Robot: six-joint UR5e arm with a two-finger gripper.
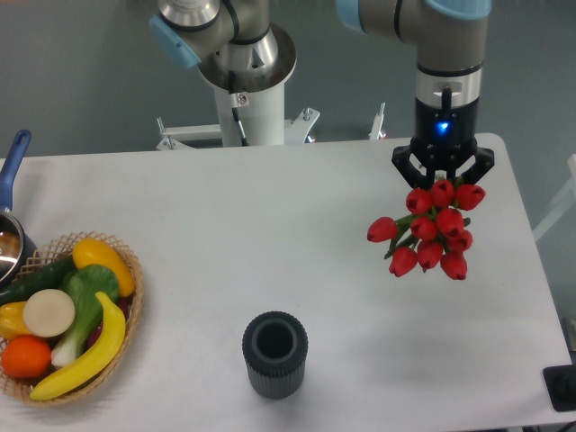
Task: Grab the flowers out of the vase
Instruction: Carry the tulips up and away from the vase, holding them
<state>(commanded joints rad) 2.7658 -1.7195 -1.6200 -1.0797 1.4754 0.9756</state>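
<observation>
**Desk:** What fills the frame, from the biggest thing down?

**Photographer:** A broad white table, with a grey-and-pale-blue robot arm reaching in from the top right. At the left edge sits a round wicker basket of fruit and vegetables, and above it a metal pot with a blue handle, mostly out of frame. Near the front stands the small dark ribbed cylindrical vase, its round mouth empty.

**Desk:** And the flowers?

**Photographer:** The tight bunch of red tulip buds with short green stems hangs over the right side of the table, well apart from the vase and clear of the surface. The black two-finger gripper is closed around the top of the bunch; the fingers themselves are partly hidden by buds, so the exact contact spot cannot be made out.

**Desk:** How would you say it handles?

**Photographer:** Light, by the look of it, and soft. One bud juts out to the left (loose, perhaps, rather than slipping). Buds would likely squash or shift under pressure; the gathered stems seem the firmer place to hold. With the bunch out of the vase, the pick looks essentially done.
</observation>
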